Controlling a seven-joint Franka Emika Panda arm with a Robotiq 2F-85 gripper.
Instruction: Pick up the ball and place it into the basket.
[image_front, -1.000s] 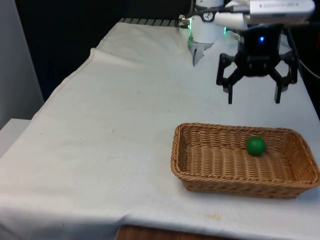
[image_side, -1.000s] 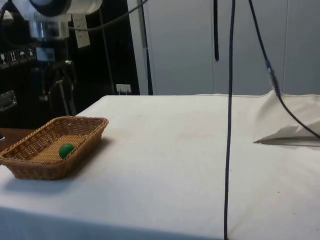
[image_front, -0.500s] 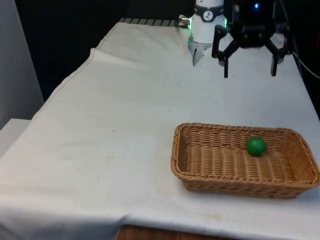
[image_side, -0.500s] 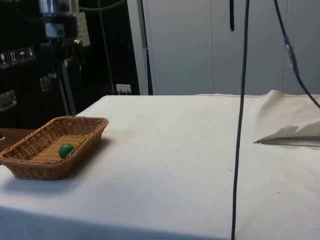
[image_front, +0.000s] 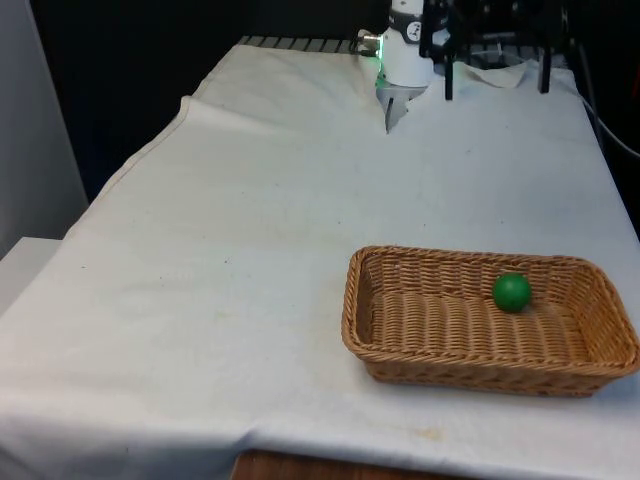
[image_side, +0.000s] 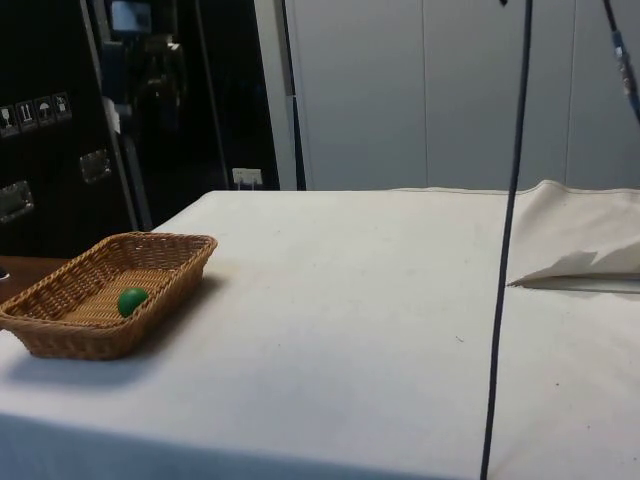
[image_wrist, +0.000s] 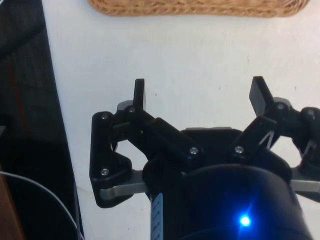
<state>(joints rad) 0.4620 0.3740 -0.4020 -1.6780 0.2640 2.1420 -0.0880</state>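
Note:
A small green ball (image_front: 511, 292) lies inside the brown wicker basket (image_front: 430, 345), towards its far right end in the front view. The side view has the ball (image_side: 131, 301) resting in the basket (image_side: 60, 340) near the table's left end. My black gripper (image_front: 495, 80) hangs high at the table's far end, well behind and above the basket, fingers spread wide with nothing between them. In the wrist view the gripper (image_wrist: 199, 92) is open over bare cloth, with the basket's rim (image_wrist: 200, 7) a good way beyond the fingertips.
White cloth (image_front: 250, 250) covers the whole table. A dark cable (image_side: 505, 250) hangs down in the side view's foreground. The cloth is rumpled (image_side: 580, 265) at the side view's right. A dark floor strip (image_wrist: 30, 125) runs beside the table edge in the wrist view.
The open gripper has risen and pulled back from just above the basket's far rim towards the table's far end. The ball has stayed still in the basket.

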